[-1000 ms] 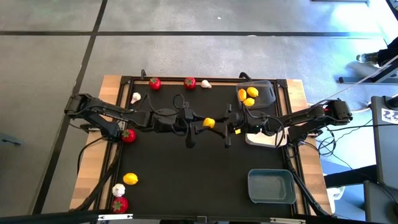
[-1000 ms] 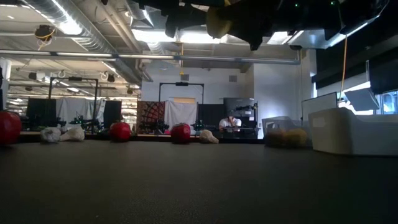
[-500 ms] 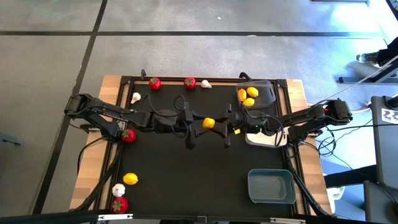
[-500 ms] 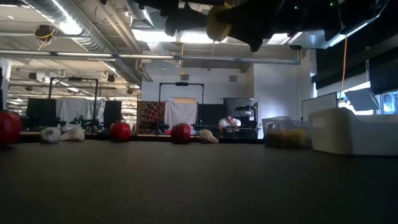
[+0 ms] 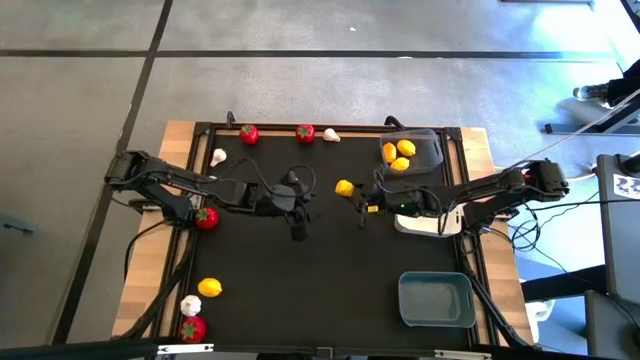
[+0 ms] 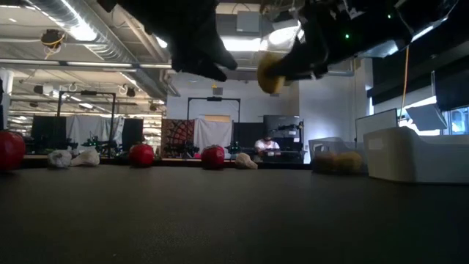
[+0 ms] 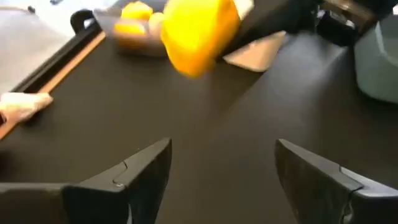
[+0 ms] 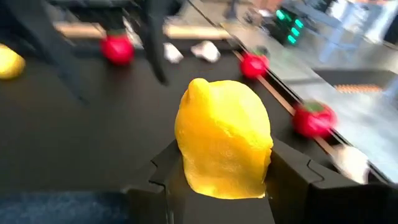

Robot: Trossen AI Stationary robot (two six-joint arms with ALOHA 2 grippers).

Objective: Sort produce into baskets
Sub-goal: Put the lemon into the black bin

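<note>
A yellow lemon (image 5: 344,187) is in my right gripper (image 5: 356,196), above the middle of the black mat; it also shows in the right wrist view (image 8: 224,137) and the low view (image 6: 272,71). My left gripper (image 5: 298,206) is open and empty, to the left of the lemon, its fingers apart in the left wrist view (image 7: 224,155). The dark grey basket (image 5: 428,146) at the far right holds several lemons. The white basket (image 5: 436,226) lies under my right arm. The blue-grey basket (image 5: 436,298) stands at the near right. My right gripper pinches the lemon's lower half (image 8: 217,177) between its two fingers (image 8: 163,171), one on each side. The fingers come about level from the table's right. The lemon is lifted clear of the mat, and most of it shows above the fingers.
Red fruits (image 5: 248,133) (image 5: 305,132) and a garlic bulb (image 5: 330,135) lie along the far edge, another garlic bulb (image 5: 218,156) and a red fruit (image 5: 206,217) at the left. A lemon (image 5: 209,288), a garlic bulb (image 5: 190,306) and a red fruit (image 5: 192,328) lie near left.
Both grippers stood at the lemon at mid-mat. My left gripper has drawn back toward the table's left edge and is clear of the lemon. The lemon has stayed with my right gripper, which has carried it a little toward the right and far edges.
</note>
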